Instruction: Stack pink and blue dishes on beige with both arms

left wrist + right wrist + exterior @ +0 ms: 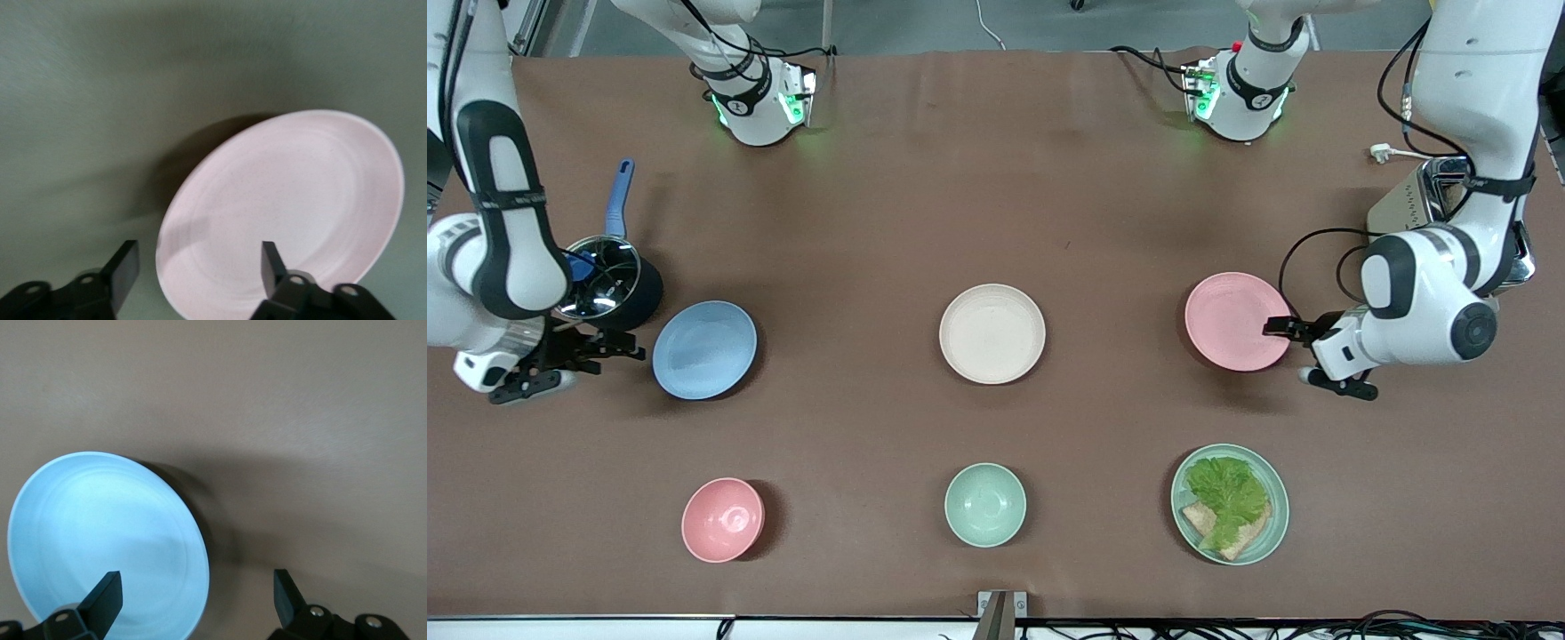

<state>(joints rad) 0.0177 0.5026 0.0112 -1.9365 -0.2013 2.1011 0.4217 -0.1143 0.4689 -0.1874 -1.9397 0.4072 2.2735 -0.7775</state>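
Observation:
The light blue plate (704, 349) lies toward the right arm's end of the table. The pale pink plate (1234, 321) lies toward the left arm's end, and the cream-beige plate (992, 333) sits midway between them. My right gripper (627, 348) is open at the blue plate's outer edge. In the right wrist view the blue plate's (100, 540) rim lies between the spread fingers of that gripper (195, 583). My left gripper (1288, 348) is open at the pink plate's outer edge, one finger over the plate (287, 207) and one outside it (198, 257). Neither gripper holds anything.
A dark pot with a glass lid and blue handle (605, 280) stands just beside the right gripper. A silver toaster (1418, 200) stands under the left arm. Nearer the front camera sit a small pink bowl (722, 519), a mint-green bowl (985, 504) and a mint-green plate (1276, 511) with lettuce and bread.

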